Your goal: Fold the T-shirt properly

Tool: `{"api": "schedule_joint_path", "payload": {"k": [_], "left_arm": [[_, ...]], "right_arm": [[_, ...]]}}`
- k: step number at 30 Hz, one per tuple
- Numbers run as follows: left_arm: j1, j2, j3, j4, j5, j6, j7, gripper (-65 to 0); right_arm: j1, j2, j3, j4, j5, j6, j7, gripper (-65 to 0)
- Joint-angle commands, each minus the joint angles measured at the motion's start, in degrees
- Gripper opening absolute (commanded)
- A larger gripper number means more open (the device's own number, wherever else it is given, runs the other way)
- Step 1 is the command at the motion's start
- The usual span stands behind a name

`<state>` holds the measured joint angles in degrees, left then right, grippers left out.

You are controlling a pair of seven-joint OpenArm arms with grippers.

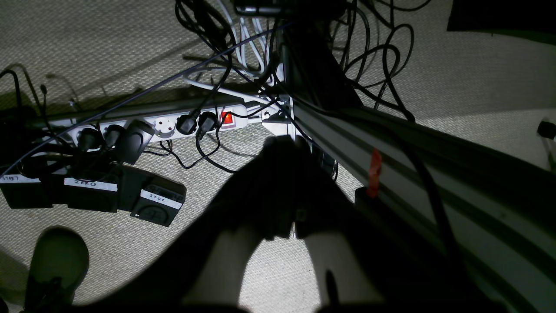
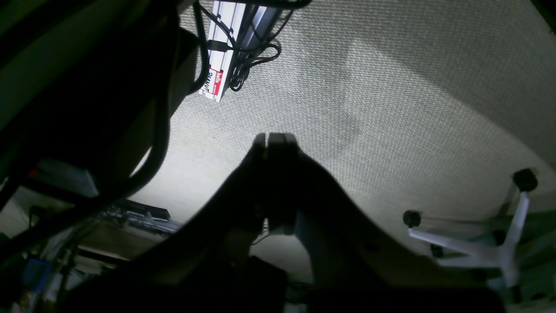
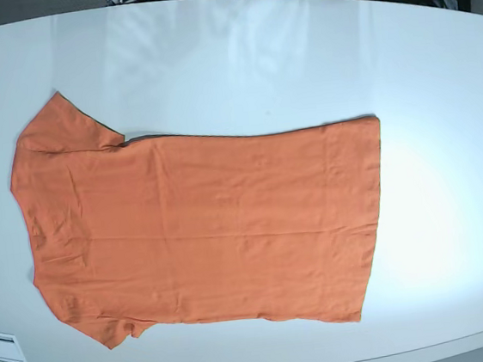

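Lying flat, T-shirt (image 3: 203, 228) (base only), claws seemingly shut

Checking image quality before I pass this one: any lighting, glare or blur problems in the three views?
Base view: evenly lit, T-shirt sharp, soft glare on the white table. Left wrist view: dim, left pincer a black silhouette. Right wrist view: equally dark, right pincer silhouetted, chair base smeared.
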<state>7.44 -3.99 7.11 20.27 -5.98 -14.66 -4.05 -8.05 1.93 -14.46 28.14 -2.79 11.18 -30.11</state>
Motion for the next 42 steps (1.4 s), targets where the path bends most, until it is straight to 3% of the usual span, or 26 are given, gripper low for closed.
{"api": "schedule_joint_path", "payload": {"k": [1, 6, 28, 32, 36, 42], "left_arm": [[0.17, -0.17, 0.0, 0.37, 0.07, -0.76, -0.39, -65.0], [0.17, -0.15, 0.0, 0.37, 3.13, -0.79, -0.39, -65.0], [0.17, -0.28, 0.0, 0.39, 3.13, -0.79, 1.16, -65.0], [0.33, -1.27, 0.0, 0.76, 2.75, -0.81, 1.75, -65.0], [0.48, -2.89, 0.0, 0.96, 2.73, -0.81, 4.17, -65.0], [5.49, -6.69, 0.42, 7.06, 2.56, -1.31, 7.54, -65.0]], "right_arm": [[0.63, 0.11, 0.09, 0.79, -1.38, 1.11, -0.42, -65.0], [0.61, 0.11, 0.09, 0.79, -3.5, 1.25, -0.42, -65.0], [0.63, 0.11, 0.09, 0.79, -3.48, 0.81, -0.76, -65.0], [0.57, 0.11, 0.09, 0.79, -3.5, 0.87, -0.79, -65.0], [-0.63, 0.17, 0.09, 1.44, -3.5, 4.2, -1.14, -65.0], [-7.45, 0.35, 0.09, 6.12, -3.48, 4.9, -2.97, -65.0]]}}
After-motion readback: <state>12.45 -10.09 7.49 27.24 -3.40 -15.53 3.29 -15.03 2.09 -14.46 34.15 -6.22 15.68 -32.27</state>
